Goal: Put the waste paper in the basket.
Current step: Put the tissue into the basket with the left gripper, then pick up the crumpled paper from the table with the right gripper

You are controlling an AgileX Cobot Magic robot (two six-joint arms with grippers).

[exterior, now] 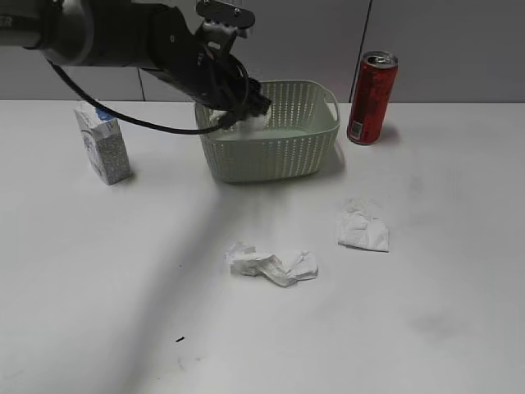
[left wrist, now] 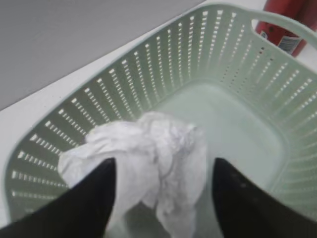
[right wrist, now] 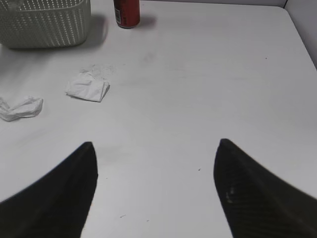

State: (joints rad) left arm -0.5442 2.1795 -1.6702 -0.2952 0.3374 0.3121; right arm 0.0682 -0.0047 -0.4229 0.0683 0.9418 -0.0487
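My left pincer (left wrist: 161,198) is over the green basket (exterior: 283,160), just inside its near corner. A wad of white paper (left wrist: 148,158) sits between its two black fingers (left wrist: 94,198). The fingers look spread apart, so I think the paper hangs loose there, ready to fall. I hold it above the bare basket floor so it drops in and not on the table (exterior: 426,246).

Two more papers lie on the table in front of the basket: a long twisted paper (exterior: 271,264) and a flatter paper (exterior: 362,227) to its right. They are apart from each other.

My right pincer (right wrist: 156,198) is wide open and holds nothing. It hangs over bare table, away from the papers.

A red can (exterior: 372,97) stands beside the basket, and a small carton (exterior: 102,145) on the other side. I must not bump them.
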